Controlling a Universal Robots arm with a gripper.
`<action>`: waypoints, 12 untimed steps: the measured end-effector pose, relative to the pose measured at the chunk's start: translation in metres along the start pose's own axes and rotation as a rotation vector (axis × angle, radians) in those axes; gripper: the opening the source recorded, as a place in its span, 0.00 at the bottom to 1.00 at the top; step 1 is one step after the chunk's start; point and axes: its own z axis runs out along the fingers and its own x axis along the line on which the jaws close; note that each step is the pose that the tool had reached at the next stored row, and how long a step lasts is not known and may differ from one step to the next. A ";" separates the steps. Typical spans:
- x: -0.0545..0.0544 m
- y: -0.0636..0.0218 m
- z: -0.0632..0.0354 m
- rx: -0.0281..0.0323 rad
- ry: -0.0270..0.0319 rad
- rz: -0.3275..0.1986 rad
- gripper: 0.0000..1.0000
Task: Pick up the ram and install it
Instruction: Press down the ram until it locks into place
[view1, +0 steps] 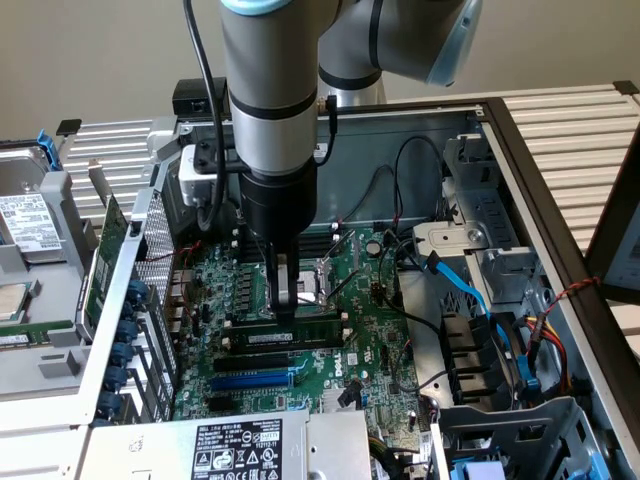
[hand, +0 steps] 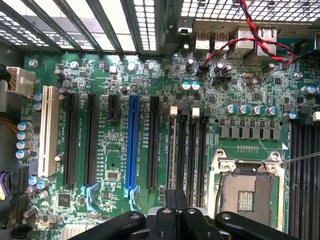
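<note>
The hand (view1: 284, 312) is closed, its fingertips pressing down on the ram (view1: 300, 338), a long, thin green stick with a white label and dark chips, lying lengthwise in a black memory slot directly under the fingers. Just beyond it sits the open processor socket (view1: 326, 276); nearer than the hand runs the blue expansion slot (view1: 250, 380). All sit on the green motherboard (view1: 365, 345) inside an open metal computer case (view1: 520, 160) on a slatted surface (view1: 580, 120).

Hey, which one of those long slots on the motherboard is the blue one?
The blue expansion slot, standing between black slots on both sides; a white slot lies farther off. In the exterior view it's here.
</note>
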 end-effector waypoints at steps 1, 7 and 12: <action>0.000 -0.0001 0.0005 0.0001 0.0001 0.000 0.11; 0.000 -0.0005 0.0027 0.0000 0.0015 0.000 0.11; 0.000 -0.0005 0.0043 -0.0002 0.0036 0.000 0.11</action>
